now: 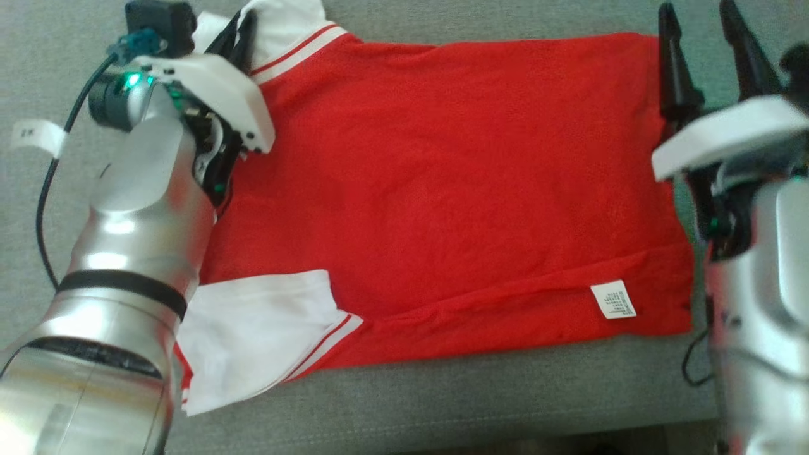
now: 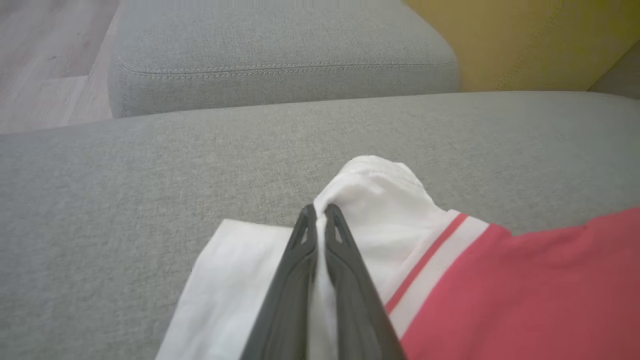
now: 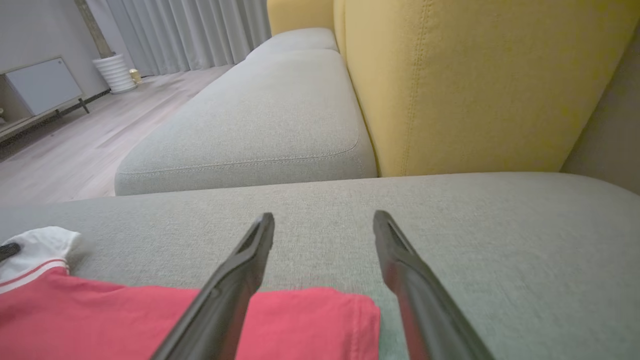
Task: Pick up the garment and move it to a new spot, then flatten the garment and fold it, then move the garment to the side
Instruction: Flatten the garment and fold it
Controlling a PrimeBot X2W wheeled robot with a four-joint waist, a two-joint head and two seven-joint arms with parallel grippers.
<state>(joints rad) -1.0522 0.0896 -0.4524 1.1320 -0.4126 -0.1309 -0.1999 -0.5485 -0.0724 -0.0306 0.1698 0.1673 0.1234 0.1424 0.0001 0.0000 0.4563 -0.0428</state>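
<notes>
Shirt (image 1: 442,177) pinched at sleeve, ready for folding on sofa

A red shirt with white sleeves is shown spread almost flat across the grey sofa seat (image 1: 442,404). A white care label (image 1: 613,299) is exposed on a turned-up strip near the hem. The left hand (image 2: 320,212) is clamped on the far sleeve (image 2: 385,195), and white cloth is bunched between its fingers (image 2: 345,280). The right hand (image 3: 324,220) is held with its fingers well apart and nothing gripped. It is poised at the far hem corner (image 3: 350,320), with one finger over red cloth and the other over bare seat. The near sleeve (image 1: 253,328) is left lying flat toward the front edge of the seat.

The fabric is judged to be light, thin and limp. It can be expected to sag from whatever point is lifted, and to drag over the woven seat rather than slide freely. No damage is likely from a firm pinch. Hold is best taken at edges and corners, with the sleeve at one end and the hem corner at the other, so that the cloth is kept taut between both hands.
</notes>
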